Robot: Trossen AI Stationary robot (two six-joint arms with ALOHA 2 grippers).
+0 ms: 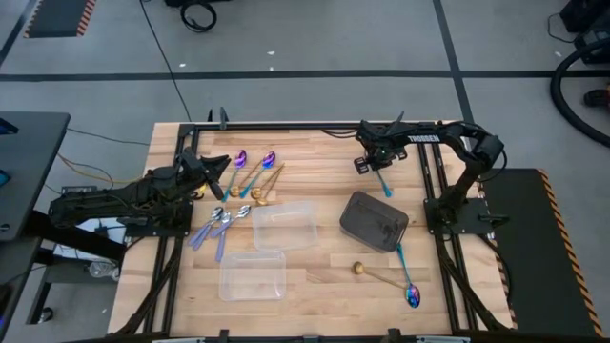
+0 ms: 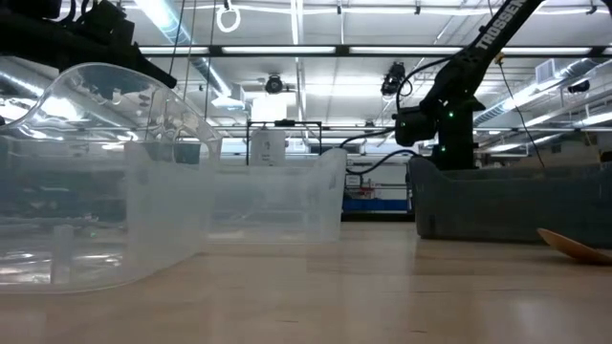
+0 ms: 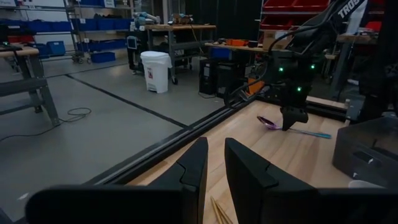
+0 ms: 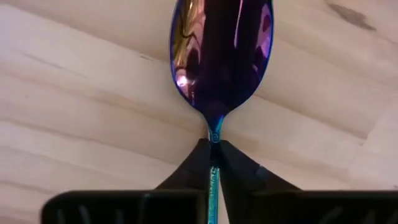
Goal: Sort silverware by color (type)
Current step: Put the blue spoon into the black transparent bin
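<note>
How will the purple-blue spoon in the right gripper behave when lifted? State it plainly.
The right gripper is shut on the purple-blue spoon at its thin neck, so it may pivot or droop bowl-first. Its glossy finish looks slippery, so it could slide between the fingers. It looks like slim metal: probably stiff and light.

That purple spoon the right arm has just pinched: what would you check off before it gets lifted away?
1. Right gripper shut on the purple spoon at its neck: ok.
2. Spoon centred between the fingers: ok.
3. Grip firm enough to lift: cannot tell.
4. Left gripper waiting far across the table, out of the way: ok.
5. Dark grey tray beside the spoon's handle, clear of a straight lift: ok.
6. Other purple spoons already grouped together: no.
</note>
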